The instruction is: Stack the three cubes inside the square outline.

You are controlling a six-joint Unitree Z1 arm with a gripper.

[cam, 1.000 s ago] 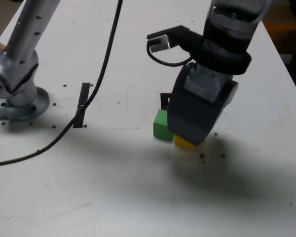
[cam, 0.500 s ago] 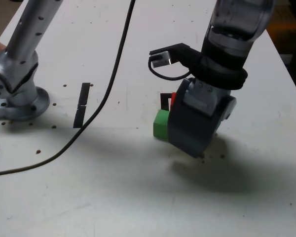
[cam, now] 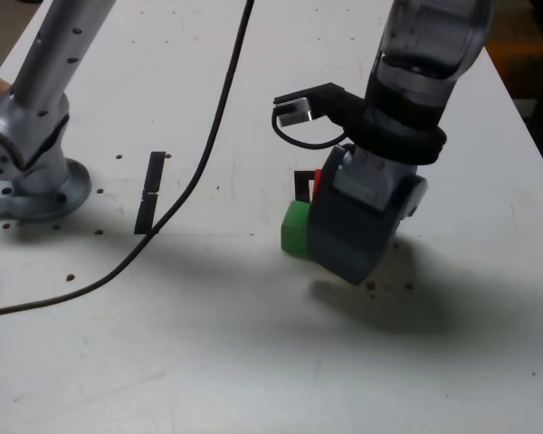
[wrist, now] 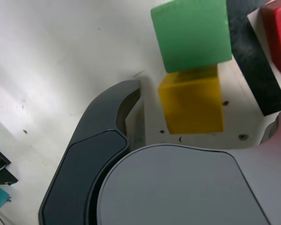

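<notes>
Tool spread wide, grasping nothing, hovering over small matte yellow cube on white tabletop. Touching it, matte green cube. Matte red cube inside thin black square outline, just beside the green one, partly hidden in exterior view.

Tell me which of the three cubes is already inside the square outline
The red cube: it sits on the white centre within the square outline. The green cube and yellow cube lie outside it, touching each other.
</notes>
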